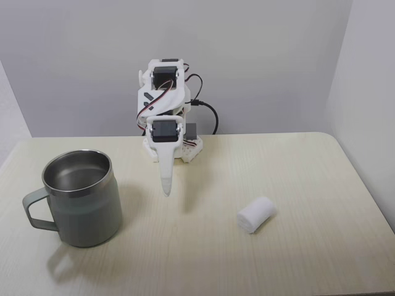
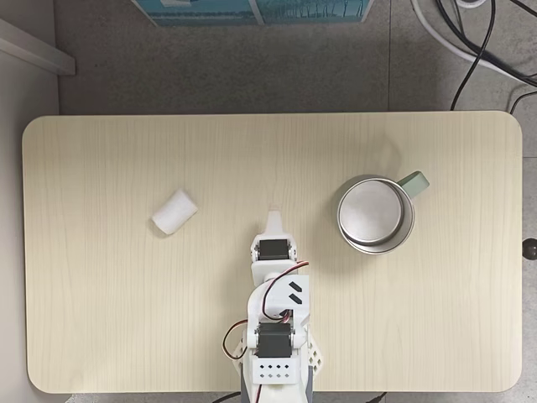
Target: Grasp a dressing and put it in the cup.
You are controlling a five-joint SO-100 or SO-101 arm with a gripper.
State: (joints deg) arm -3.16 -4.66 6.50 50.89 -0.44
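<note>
The dressing [image 1: 257, 214] [image 2: 174, 211] is a small white gauze roll lying on its side on the wooden table, right of centre in a fixed view and left of centre in the view from above. The cup [image 1: 79, 197] [image 2: 375, 215] is a wide grey-green mug with a shiny steel inside and a loop handle; it stands upright and holds nothing. My white gripper [image 1: 166, 190] [image 2: 273, 218] hangs between the two, pointing down at the table, jaws together, with nothing in it. It touches neither object.
The arm's base [image 1: 173, 148] [image 2: 277, 365] sits at one long edge of the light wooden table [image 1: 197, 259]. Black cables [image 2: 482, 38] run over the floor beyond the far edge. Grey walls close in behind and beside the table.
</note>
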